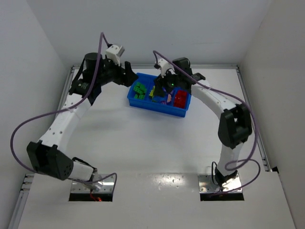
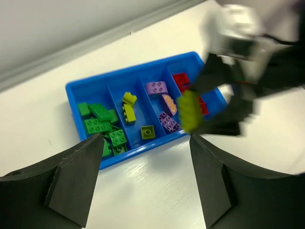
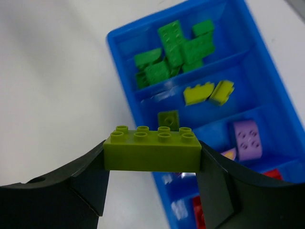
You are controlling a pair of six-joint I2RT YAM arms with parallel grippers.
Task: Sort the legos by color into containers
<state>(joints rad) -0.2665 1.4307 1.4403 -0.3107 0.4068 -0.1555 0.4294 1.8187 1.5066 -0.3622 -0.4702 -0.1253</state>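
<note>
Now the blue tray (image 1: 152,109) sits far back on the surface (image 1: 143,152), legos (image 2: 102,125) grouped by colour in its compartments; left fingers (image 2: 71,186) are spread wide, empty, near its left end; right fingers (image 3: 86,181) pinch a yellow-green brick (image 3: 151,151) by its ends above the tray

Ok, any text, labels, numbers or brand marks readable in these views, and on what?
None readable. The blue tray, the legos in it and the yellow-green brick in the right gripper show no words, numbers or logos; any marking on the studs is too small to tell.
</note>
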